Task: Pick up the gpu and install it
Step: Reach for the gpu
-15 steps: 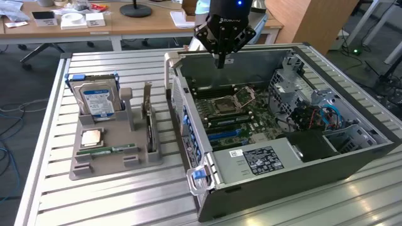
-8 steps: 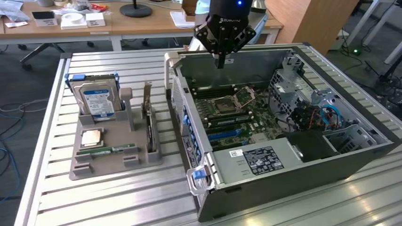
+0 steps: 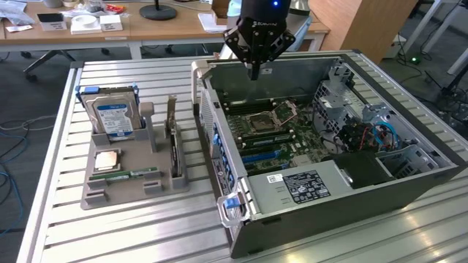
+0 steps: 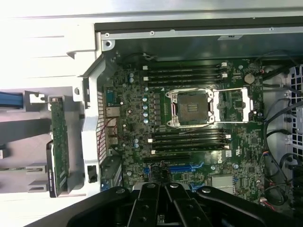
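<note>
The gpu (image 3: 174, 143) stands on edge in a slot of the grey holder (image 3: 124, 193), at the exterior view's left of the open computer case (image 3: 329, 208). It is a thin green card with a black block low on one face, seen edge-on in the wrist view as the gpu (image 4: 59, 142). My gripper (image 3: 253, 72) hangs over the case's open inside, well away from the card. Its fingers meet at the tips in the wrist view, gripper (image 4: 165, 187), shut and holding nothing. Below it lies the motherboard (image 4: 189, 137) with blue card slots (image 4: 180, 168).
The holder also carries a silver hard drive (image 3: 113, 112) with a blue-white label, a square processor chip (image 3: 107, 159) and a narrow green memory stick (image 3: 131, 175). Drive cages and cables (image 3: 365, 131) crowd the case's side at the exterior view's right. A wooden desk (image 3: 146, 28) stands behind the slatted metal table (image 3: 131, 235).
</note>
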### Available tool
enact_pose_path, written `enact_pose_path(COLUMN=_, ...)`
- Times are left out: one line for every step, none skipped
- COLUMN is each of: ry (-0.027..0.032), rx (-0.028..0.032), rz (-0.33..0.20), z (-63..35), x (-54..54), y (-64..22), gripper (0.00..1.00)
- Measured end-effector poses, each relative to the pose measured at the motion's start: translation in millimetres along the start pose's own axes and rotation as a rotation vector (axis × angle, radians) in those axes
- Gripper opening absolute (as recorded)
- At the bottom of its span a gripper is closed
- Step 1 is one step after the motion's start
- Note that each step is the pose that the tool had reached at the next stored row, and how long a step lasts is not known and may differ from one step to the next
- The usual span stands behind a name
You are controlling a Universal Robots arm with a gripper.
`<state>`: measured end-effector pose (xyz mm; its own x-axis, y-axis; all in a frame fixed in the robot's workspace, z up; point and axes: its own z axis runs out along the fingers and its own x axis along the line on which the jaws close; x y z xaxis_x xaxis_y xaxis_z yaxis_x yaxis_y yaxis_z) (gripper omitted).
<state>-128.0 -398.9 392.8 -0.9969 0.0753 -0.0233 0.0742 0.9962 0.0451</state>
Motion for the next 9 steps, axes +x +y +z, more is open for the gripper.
enact_pose_path(ry=0.0000, rx=0.0000, rz=0.000, z=0.0, x=2.3, y=-0.2, gripper=0.11)
enact_pose_path(ry=0.0000, rx=0.0000, rz=0.000, z=0.0, x=4.7, y=-0.3, gripper=0.11)
enact_pose_path(ry=0.0000, rx=0.0001, rz=0.000, z=0.0, x=7.5, y=-0.6, gripper=0.11)
enact_pose_path(ry=0.0000, rx=0.0001, rz=0.000, z=0.0, x=10.5, y=-0.8, gripper=0.11)
enact_pose_path(ry=0.0000, rx=0.0001, rz=0.000, z=0.0, x=13.5, y=-1.0, gripper=0.11)
enact_pose_path(ry=0.0000, rx=0.0001, rz=0.000, z=0.0, x=16.5, y=-1.3, gripper=0.11)
enact_pose_path(ry=0.0000, rx=0.0000, rz=0.000, z=0.0, x=19.3, y=-1.4, gripper=0.11)
enact_pose_path(ry=-0.0001, rx=0.0000, rz=0.000, z=0.0, x=22.2, y=-1.7, gripper=0.11)
enact_pose_path(ry=0.0000, rx=0.0000, rz=0.000, z=0.0, x=25.3, y=-1.9, gripper=0.11)
